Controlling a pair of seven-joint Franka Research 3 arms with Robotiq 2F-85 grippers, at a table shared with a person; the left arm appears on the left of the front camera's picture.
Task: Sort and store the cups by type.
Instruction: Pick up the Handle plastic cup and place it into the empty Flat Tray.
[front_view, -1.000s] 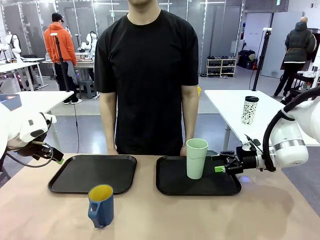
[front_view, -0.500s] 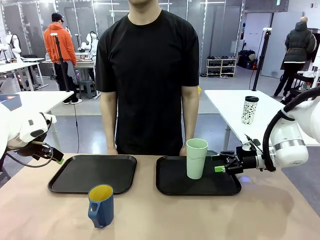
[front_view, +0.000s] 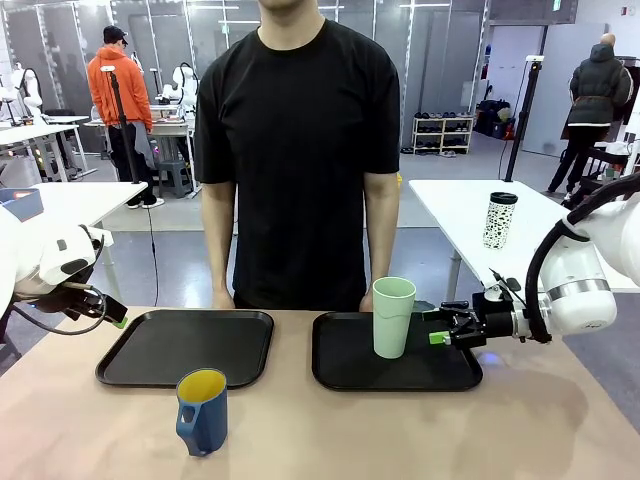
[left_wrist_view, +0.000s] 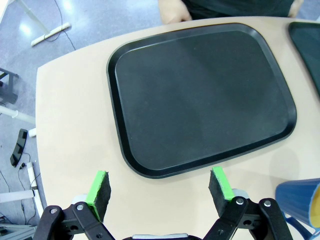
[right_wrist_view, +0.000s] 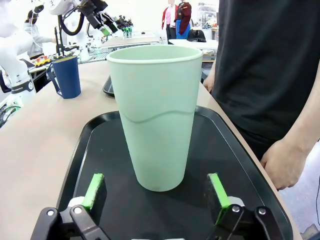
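Note:
A tall pale mint-green tumbler stands upright on the right black tray. My right gripper is open just to its right, fingers apart and level with its lower part, not touching it. A dark blue handled mug with a yellow inside stands on the bare table in front of the left black tray; its rim shows at the corner of the left wrist view. My left gripper hangs open over the table's left edge, nothing between its pads.
A person in a black shirt stands at the far side, both hands resting by the trays' far edges. A white speckled cup with a black lid is on another table behind. Bare tabletop lies in front of the trays.

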